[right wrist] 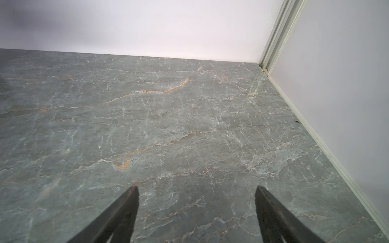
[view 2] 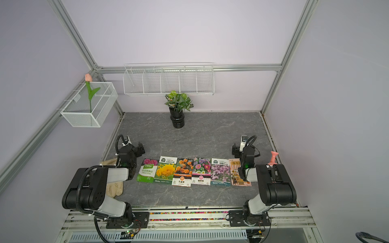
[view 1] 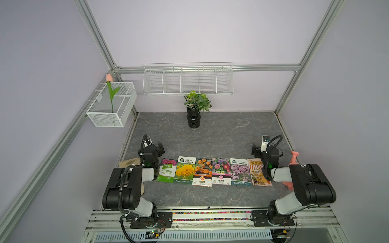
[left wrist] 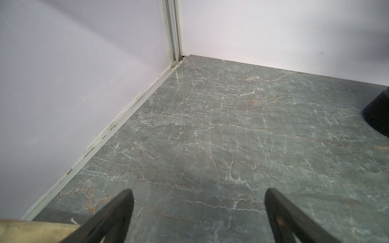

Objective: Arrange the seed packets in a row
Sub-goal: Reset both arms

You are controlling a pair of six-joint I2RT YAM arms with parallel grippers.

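My left gripper (left wrist: 199,195): jaws spread wide, nothing held, poised over bare table (left wrist: 210,126), with the glove (left wrist: 31,229) just beside one finger. My right gripper (right wrist: 196,189): jaws likewise wide apart and empty, over bare table. The six seed packets (view 1: 221,171) lie flat in one row across the near part of the table, edges touching or slightly overlapping, between my two arms and nearer my bases than both grippers; neither gripper touches them.
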